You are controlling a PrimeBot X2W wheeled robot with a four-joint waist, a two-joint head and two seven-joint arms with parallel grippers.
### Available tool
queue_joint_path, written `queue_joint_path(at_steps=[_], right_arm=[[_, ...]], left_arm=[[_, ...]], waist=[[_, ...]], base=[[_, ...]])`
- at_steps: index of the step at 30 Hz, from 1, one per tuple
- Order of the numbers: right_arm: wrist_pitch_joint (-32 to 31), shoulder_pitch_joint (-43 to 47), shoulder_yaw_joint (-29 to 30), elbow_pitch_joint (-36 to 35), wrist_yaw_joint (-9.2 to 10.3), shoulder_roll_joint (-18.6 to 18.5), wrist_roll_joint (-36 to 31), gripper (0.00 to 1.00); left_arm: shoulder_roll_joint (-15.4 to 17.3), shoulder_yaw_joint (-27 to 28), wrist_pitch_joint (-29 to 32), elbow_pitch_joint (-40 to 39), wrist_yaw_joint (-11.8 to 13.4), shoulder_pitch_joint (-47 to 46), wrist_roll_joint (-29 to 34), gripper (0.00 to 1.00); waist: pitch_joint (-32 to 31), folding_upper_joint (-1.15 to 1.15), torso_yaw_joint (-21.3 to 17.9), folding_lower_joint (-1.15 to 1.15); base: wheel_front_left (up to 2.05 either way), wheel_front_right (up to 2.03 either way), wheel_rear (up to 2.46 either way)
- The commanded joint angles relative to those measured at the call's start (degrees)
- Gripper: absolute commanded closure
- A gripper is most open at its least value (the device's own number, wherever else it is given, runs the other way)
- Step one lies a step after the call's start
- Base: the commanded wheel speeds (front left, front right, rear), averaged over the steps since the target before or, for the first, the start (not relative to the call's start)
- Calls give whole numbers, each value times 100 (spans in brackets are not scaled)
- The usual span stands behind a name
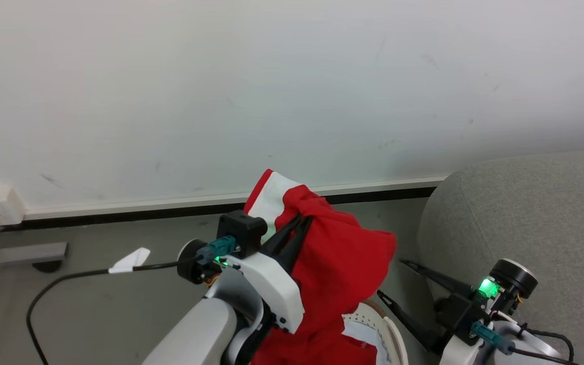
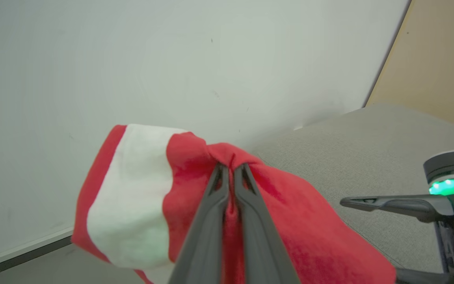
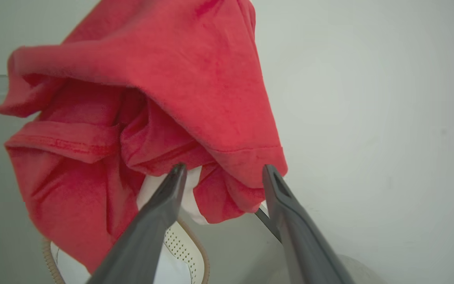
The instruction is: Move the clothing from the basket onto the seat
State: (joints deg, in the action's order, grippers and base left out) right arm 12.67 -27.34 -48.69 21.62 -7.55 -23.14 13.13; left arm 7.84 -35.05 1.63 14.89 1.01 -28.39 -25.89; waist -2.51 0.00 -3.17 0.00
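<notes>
Clothing [image 1: 342, 263] clamped by one fold in my left gripper [image 1: 304, 219]; my right gripper [image 1: 391, 278] spread, empty. Risk: tail snags basket [image 1: 398, 337].

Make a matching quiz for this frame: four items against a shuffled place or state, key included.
Items
1. left gripper
2. right gripper
3. basket
4. seat

Place or state
A. grey, at the right of the head view
B. open, holding nothing
C. shut on the clothing
D. cream, perforated, below the hanging red cloth

Pairs: 1-C, 2-B, 3-D, 4-A
</notes>
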Motion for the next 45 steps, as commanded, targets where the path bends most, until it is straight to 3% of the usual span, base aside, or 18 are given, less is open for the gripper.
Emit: queue_joint_path(at_steps=[1,9,14,15,17,33,36,37,38,45], right_arm=[[23,-123,-28,68,13,12,45,0],[208,-789,-535,830,12,540,320,0],[248,-1000,-560,1179,13,816,440,0],[249,-1023,-506,1218,12,886,514,23],[252,-1050,-414,1260,12,989,629,100],[255,-922,196,1344,12,1355,693,100],[256,-926,229,1379,12,1406,712,100],[256,-937,236,1395,12,1426,726,100],[256,-952,246,1412,12,1439,747,100],[256,-1002,317,1452,12,1468,785,100]], left_arm=[[-1,5,6,-24,-22,-79,-24,100],[-85,-149,44,35,-81,-145,-43,100],[-107,-198,33,71,-87,-162,-44,100],[-111,-205,31,75,-85,-162,-51,100],[-115,-221,24,88,-80,-169,-61,100],[-148,-215,-199,530,-23,-236,-122,99],[-148,-200,-295,601,33,-236,-94,53],[-146,-198,-328,627,47,-237,-73,12],[-144,-204,-355,654,59,-237,-62,0],[-100,-254,-567,842,101,-210,36,0]], waist=[[6,0,20,0],[20,0,132,0],[14,0,152,0],[13,0,152,0],[11,0,151,0],[70,0,99,0],[79,0,121,0],[81,0,129,0],[83,0,140,0],[80,0,255,0]], base=[[0,0,0],[0,0,0],[0,0,0],[0,0,0],[0,0,0],[0,0,0],[0,0,0],[0,0,0],[0,0,0],[0,0,0]])
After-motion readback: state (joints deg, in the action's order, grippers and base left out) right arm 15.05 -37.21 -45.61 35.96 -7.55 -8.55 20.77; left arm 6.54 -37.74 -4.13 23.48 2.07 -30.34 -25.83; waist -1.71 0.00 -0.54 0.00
